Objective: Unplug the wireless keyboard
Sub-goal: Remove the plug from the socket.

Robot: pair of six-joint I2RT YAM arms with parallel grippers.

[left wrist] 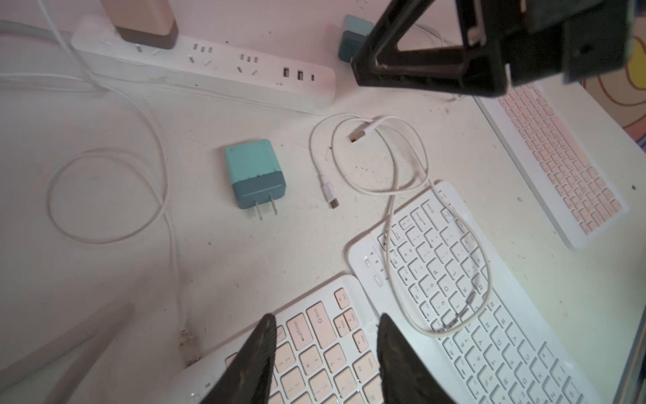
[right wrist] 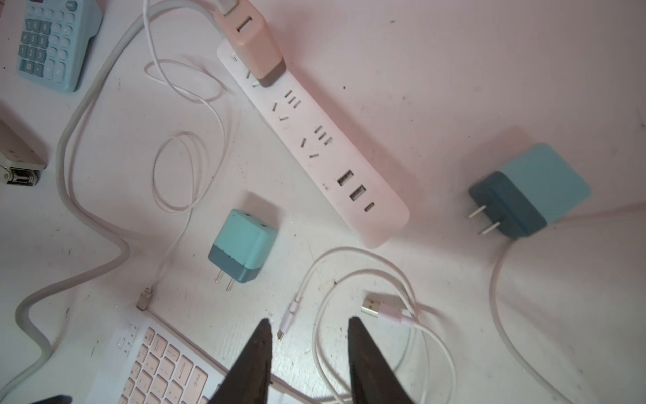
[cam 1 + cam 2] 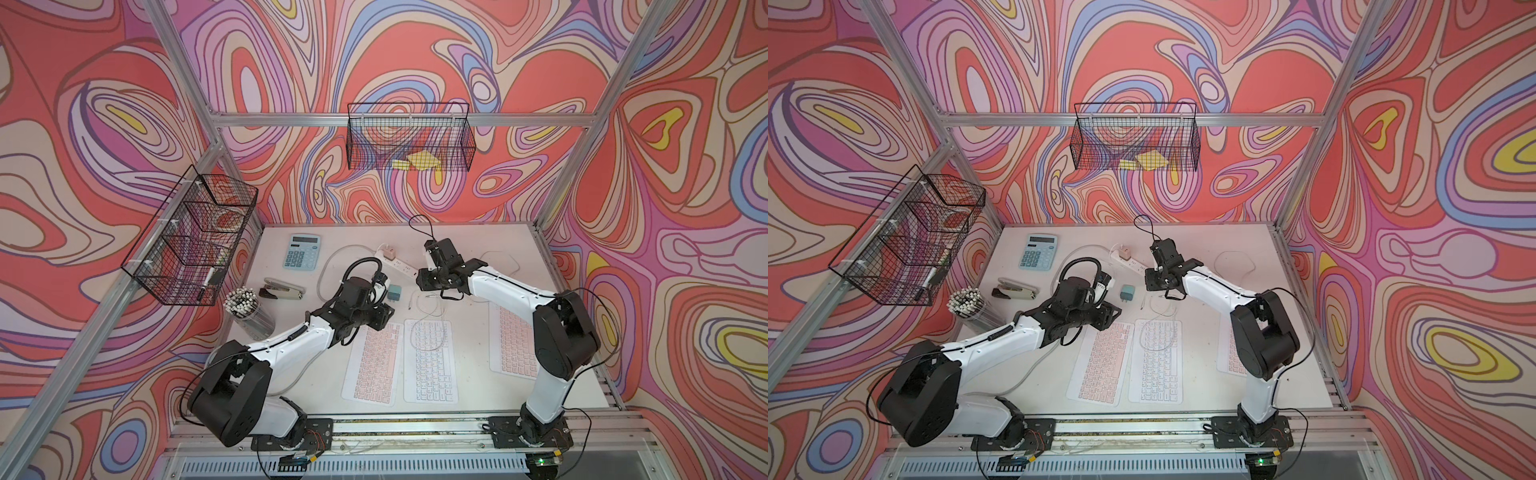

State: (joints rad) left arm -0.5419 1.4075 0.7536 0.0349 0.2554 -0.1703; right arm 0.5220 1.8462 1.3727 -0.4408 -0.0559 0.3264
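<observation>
White, scuffed tabletop (image 3: 473,374) is being enclosed on three sides by walls (image 3: 374,62) printed with red, pink and lilac swirls. Three slim keyboards (image 3: 430,361) are being shown side by side on the robot's side of the power strip (image 2: 314,140).

The pink-keyed keyboard (image 3: 374,365) on the left arm's side is being seen as a thin white slab with pale pink keys. A thin charging cable (image 2: 144,299) is being ended by a small metal connector right at the keyboard's corner facing the power strip; whether it is seated in a port cannot be told. That cable is being led in loops to the pink charger (image 2: 251,45) plugged into the power strip.

The left gripper (image 1: 325,318) is being held over the keyboard's end nearest the power strip, its jaws being held moderately apart with only the keys showing between them. The right gripper (image 2: 308,321) is being held over bare table between the keyboards and the power strip, jaws likewise parted and gripping nothing, a loose white cable (image 1: 327,185) lying just beside them. The connector is being shown apart from both pairs of jaws.
</observation>
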